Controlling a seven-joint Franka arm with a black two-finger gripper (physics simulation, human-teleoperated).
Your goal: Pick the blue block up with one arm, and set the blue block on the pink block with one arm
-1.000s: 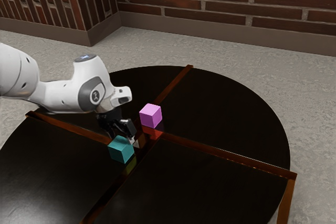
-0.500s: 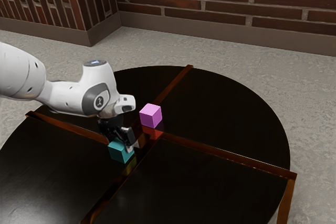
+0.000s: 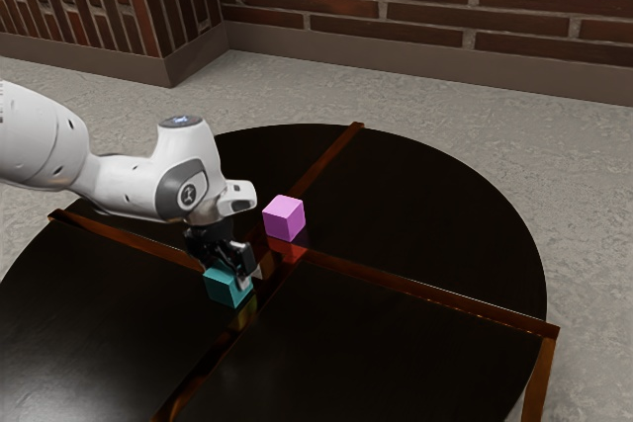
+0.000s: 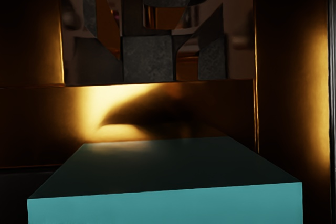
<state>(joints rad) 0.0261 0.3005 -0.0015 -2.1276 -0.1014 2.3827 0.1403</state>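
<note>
1 gripper [image 3: 233,266] right over blue block [image 3: 226,291]

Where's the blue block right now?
Exterior view, left of centre: the blue block sits on the dark table directly under the tool, near where the wooden dividers cross, below-left of the pink block.

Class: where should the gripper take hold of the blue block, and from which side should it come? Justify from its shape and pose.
Take two opposite side faces, coming straight down from above. The blue block is a cube sitting flat on the table, top level, sides flat and parallel, with the gripper directly over it.
</note>
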